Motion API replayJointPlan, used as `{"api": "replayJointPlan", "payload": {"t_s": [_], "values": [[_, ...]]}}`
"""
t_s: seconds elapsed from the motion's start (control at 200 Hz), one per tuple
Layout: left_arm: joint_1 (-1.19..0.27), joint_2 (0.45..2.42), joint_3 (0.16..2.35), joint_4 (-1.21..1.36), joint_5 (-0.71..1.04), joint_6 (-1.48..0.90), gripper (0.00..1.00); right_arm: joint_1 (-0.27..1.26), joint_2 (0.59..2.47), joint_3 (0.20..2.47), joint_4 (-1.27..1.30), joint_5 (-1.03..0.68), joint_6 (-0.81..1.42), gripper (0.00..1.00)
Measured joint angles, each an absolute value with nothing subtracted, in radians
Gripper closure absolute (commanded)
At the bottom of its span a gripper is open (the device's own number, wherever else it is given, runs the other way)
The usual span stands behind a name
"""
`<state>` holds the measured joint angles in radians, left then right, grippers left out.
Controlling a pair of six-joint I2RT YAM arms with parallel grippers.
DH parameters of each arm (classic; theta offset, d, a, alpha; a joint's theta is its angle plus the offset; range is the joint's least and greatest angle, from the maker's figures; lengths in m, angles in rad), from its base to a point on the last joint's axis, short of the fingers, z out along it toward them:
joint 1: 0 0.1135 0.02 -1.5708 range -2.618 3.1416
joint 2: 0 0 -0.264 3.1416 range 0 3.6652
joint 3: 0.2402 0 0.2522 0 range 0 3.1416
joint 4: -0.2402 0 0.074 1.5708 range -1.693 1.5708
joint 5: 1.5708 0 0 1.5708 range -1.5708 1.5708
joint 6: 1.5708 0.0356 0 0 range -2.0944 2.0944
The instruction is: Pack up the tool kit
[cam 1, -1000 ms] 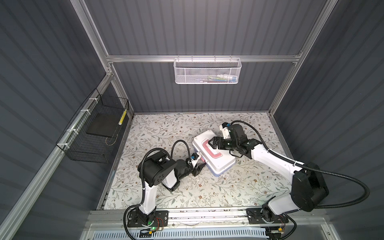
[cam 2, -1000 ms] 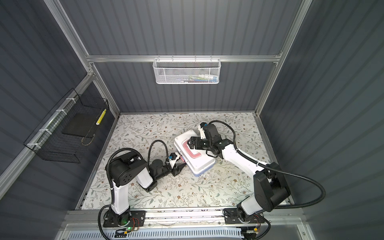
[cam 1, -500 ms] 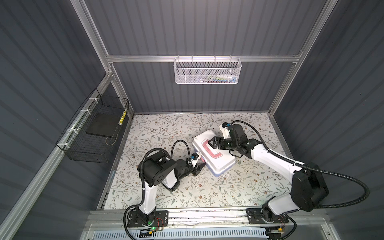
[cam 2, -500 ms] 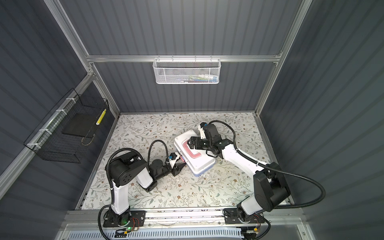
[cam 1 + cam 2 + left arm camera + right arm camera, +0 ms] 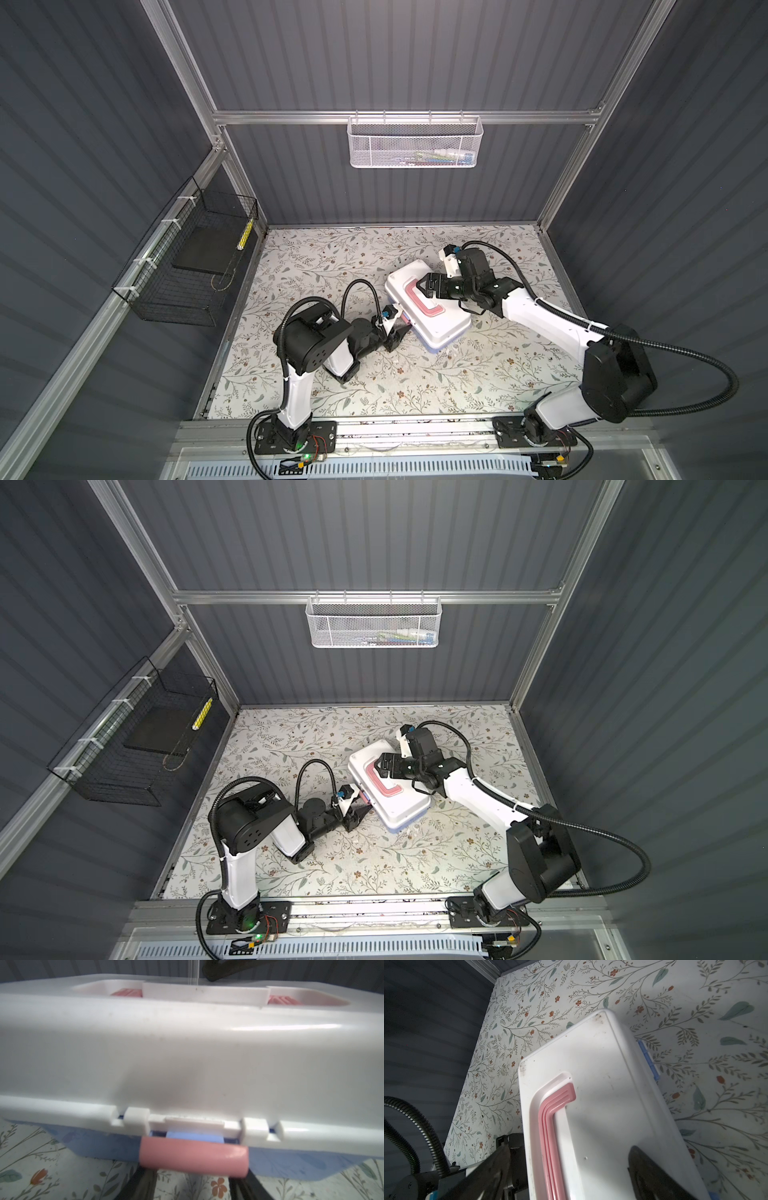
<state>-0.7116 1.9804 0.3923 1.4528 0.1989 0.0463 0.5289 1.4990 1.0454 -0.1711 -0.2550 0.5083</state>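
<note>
Table (image 5: 374, 386) with a floral cover carried the tool kit (image 5: 446, 328), which lay flat on it with the white lid (image 5: 187, 1053) down over the blue base (image 5: 291, 1159), so no tools showed. Compared with a second before, kit and arms sat where they had been in both top views. I judged the packing itself finished and only the fastening left, going slowly. The right claw (image 5: 428, 286) was over the top of the kit, above the pink handle (image 5: 550, 1126), spread wide and gripping nothing. Whether it pressed on the lid I could not tell. The left claw (image 5: 400, 332) sat at the kit's front side, about half open, its fingers (image 5: 139, 1186) tucked under the pink latch (image 5: 193, 1157) without pinching it. That latch hung below the lid's edge, apparently not yet snapped up.
</note>
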Motion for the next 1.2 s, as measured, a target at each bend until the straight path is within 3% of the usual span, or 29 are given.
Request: {"api": "replayJointPlan", "payload": {"t_s": [0.3,0.39,0.475,0.92,1.201], "values": [[-0.712,1.98,0.392,1.452,0.199,0.046,0.47,0.529,1.499,1.045,-0.171,-0.255,0.508,0.1],[-0.712,1.98,0.393,1.452,0.199,0.049,0.37,0.529,1.499,1.045,-0.171,-0.255,0.508,0.1],[-0.712,1.98,0.393,1.446,0.198,0.05,0.35,0.528,1.499,1.045,-0.171,-0.256,0.509,0.1],[-0.712,1.98,0.398,1.427,0.195,0.05,0.42,0.525,1.499,1.044,-0.167,-0.264,0.51,0.1],[-0.712,1.98,0.398,1.425,0.195,0.05,0.55,0.524,1.499,1.041,-0.162,-0.266,0.513,0.1]]}}
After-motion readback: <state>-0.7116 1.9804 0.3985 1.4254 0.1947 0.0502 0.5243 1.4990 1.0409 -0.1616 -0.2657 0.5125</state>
